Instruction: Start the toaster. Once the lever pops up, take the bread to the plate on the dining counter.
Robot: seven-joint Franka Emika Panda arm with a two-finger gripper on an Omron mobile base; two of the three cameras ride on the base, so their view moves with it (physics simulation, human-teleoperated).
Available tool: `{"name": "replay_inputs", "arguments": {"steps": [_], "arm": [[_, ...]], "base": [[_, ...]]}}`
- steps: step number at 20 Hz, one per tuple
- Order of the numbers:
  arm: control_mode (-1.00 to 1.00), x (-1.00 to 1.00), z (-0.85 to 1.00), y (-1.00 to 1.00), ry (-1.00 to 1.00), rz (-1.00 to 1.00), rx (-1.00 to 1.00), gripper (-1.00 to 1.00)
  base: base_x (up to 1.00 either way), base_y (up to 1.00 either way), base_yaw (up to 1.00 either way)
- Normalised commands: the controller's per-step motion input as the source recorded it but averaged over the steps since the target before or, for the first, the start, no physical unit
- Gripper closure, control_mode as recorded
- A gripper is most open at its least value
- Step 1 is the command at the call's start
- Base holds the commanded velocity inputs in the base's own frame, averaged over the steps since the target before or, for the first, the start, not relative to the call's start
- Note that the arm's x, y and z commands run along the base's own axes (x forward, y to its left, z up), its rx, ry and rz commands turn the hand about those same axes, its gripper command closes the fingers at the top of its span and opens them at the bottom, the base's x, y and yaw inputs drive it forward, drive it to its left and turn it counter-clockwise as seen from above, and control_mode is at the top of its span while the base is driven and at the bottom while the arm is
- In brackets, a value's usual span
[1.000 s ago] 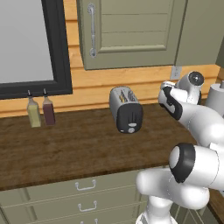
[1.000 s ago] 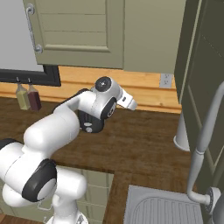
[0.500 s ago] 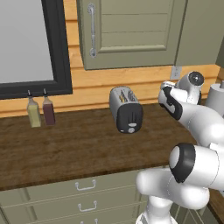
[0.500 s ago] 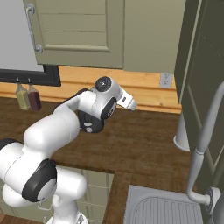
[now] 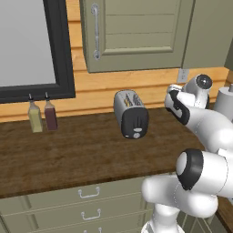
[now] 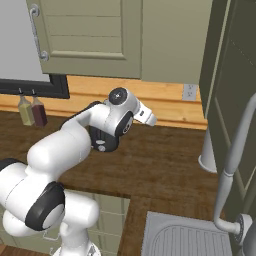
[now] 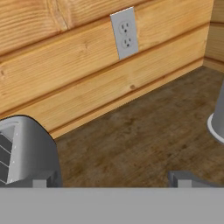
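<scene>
While the tool [image 7: 109,181] hangs released, jaws wide, beside the toaster [image 5: 131,113], 2 bottles [image 5: 42,115] stand close together on the counter [image 5: 82,154].

Big white arm [image 5: 205,150] made of fat, round, smooth parts. Black rings at the bends, like wide bands. Shiny grey cap on the top round joint. Small white hand [image 6: 145,115] sticking out. Two small grey finger tips [image 7: 39,183].
</scene>
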Motion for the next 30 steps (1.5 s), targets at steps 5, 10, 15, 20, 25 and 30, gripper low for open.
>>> {"name": "replay_inputs", "arguments": {"steps": [5,10,15,20,25,30], "arm": [[-1.0,0.0,0.0,0.0,0.0,0.0,0.0,-1.0],[-1.0,0.0,0.0,0.0,0.0,0.0,0.0,-1.0],[-1.0,0.0,0.0,0.0,0.0,0.0,0.0,-1.0],[-1.0,0.0,0.0,0.0,0.0,0.0,0.0,-1.0],[-1.0,0.0,0.0,0.0,0.0,0.0,0.0,-1.0],[-1.0,0.0,0.0,0.0,0.0,0.0,0.0,-1.0]], "base": [[0.0,0.0,0.0],[0.0,0.0,0.0],[0.0,0.0,0.0],[0.0,0.0,0.0],[0.0,0.0,0.0],[0.0,0.0,0.0]]}}
